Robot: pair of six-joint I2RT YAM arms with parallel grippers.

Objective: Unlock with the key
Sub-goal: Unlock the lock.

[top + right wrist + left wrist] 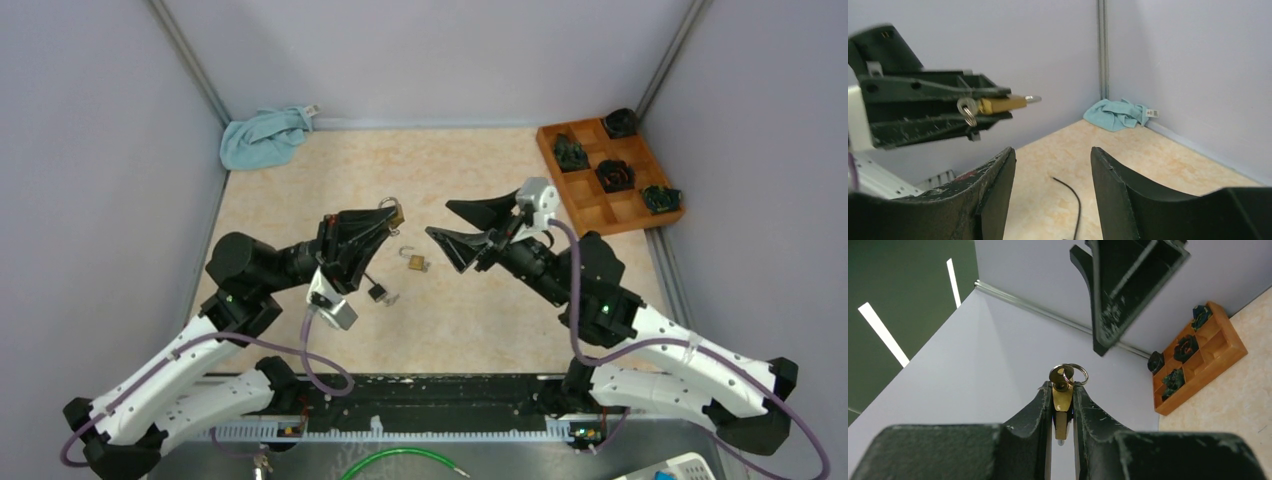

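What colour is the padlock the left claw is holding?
The padlock is brass-gold with a silver shackle, clearest in the right wrist view.

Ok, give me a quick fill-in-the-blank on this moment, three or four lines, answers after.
1. The left gripper is shut on a brass padlock with a ringed ____ in it.
2. The jaws of the right gripper stand ____, with nothing between them.
3. Another padlock lies on the ____, between the two grippers.
4. The blue cloth lies bunched in the far ____ corner.

Missing words: key; open; table; left.
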